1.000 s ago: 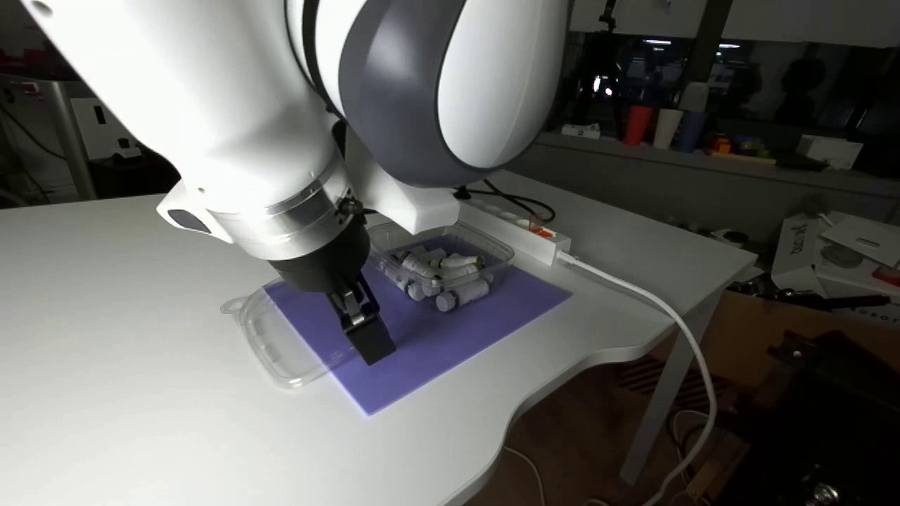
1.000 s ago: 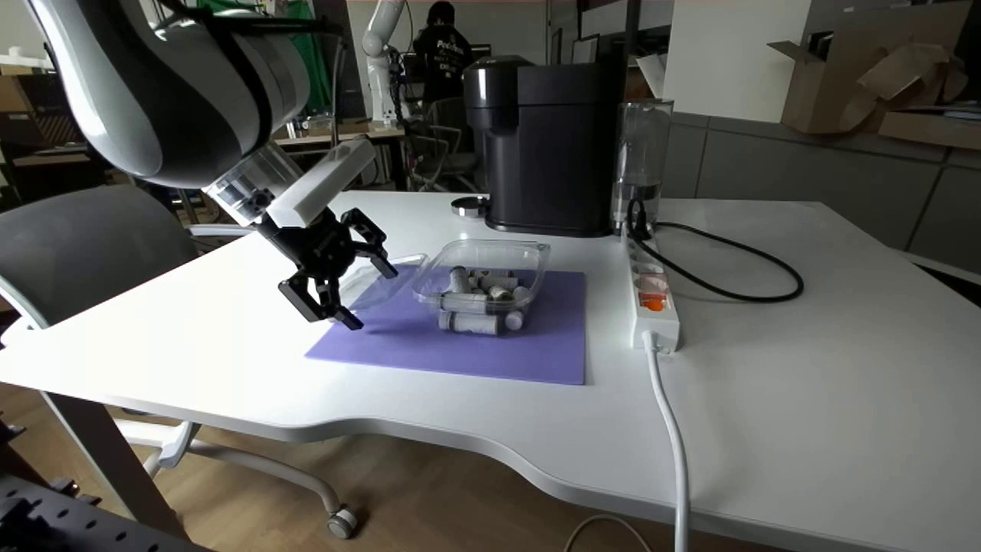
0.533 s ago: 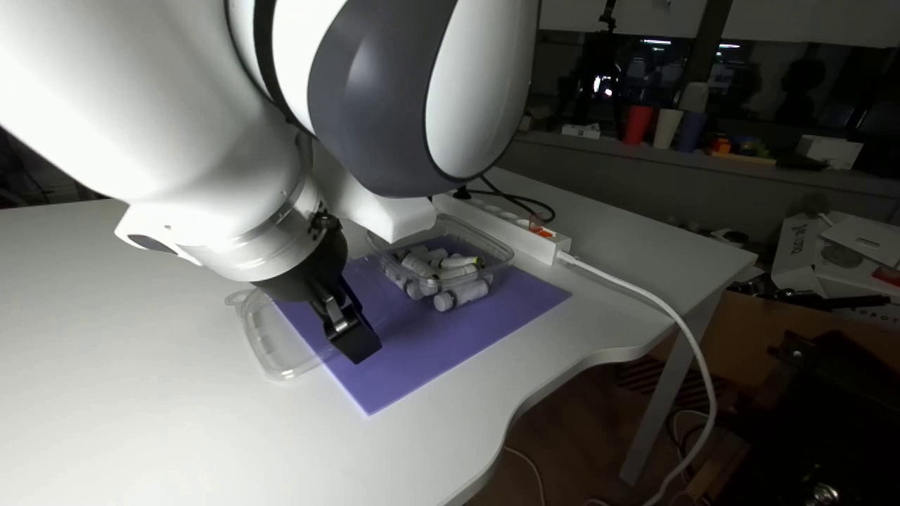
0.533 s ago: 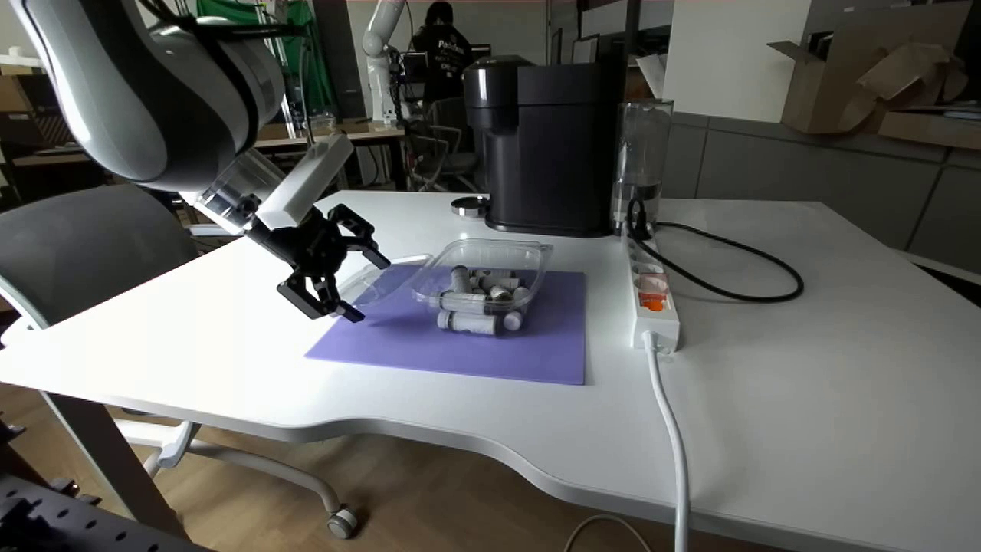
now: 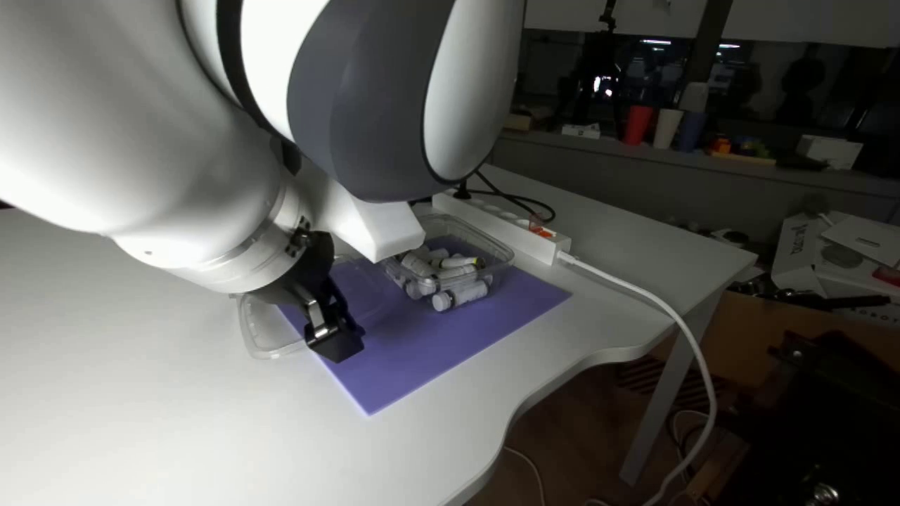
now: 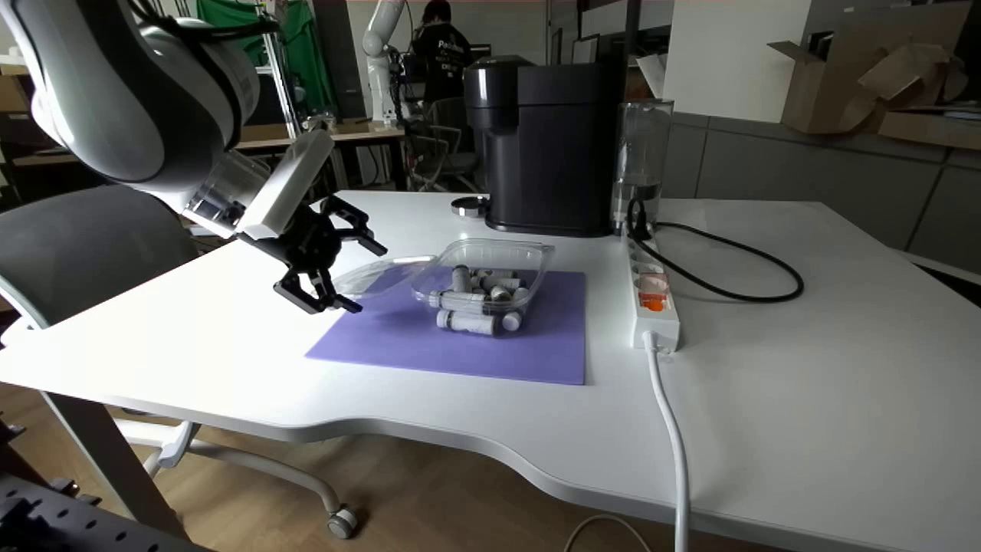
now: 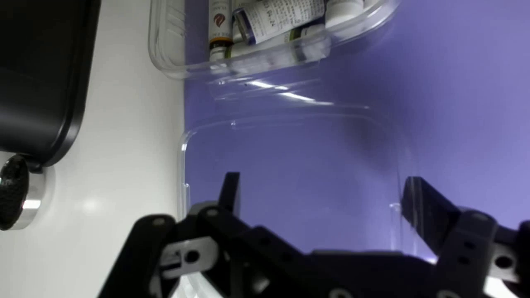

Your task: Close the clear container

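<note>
Black and 2-fingered, my gripper (image 6: 366, 279) hangs left of centre in an exterior view, its fingers (image 6: 373, 244) spread wide with nothing pinched between them. Beside their tips shows the transparent lid (image 7: 290, 174), which takes up the middle of the wrist view; whether I touch it, and whether it lies flat, I cannot tell. Next along, at the centre of an exterior view, the clear container (image 6: 502, 254) stands uncovered, small white bottles (image 6: 462, 302) heaped inside. So I judge the closing not yet done: the lid is off to the container's left, and what remains is to grip it, bring it over the rim and press it down. Whether the 2 are joined, I cannot make out. Should a bottle lie too high, I guess the lid would not seat.

For room, I start at far left: the white table (image 6: 230, 360) stretches beneath me to an edge with a grey chair (image 6: 84, 238) behind it. At upper centre a black machine (image 6: 548, 146) rises behind the container, so I would keep any swing on the near side of it. Toward bottom centre the purple mat (image 6: 460, 360) runs out past the container, then the table continues to its curved front edge; I reckon that is my roomiest side. At right a white power strip (image 6: 655, 322) lies apart from the container, its white cable (image 6: 672, 437) dropping over the front edge.
</note>
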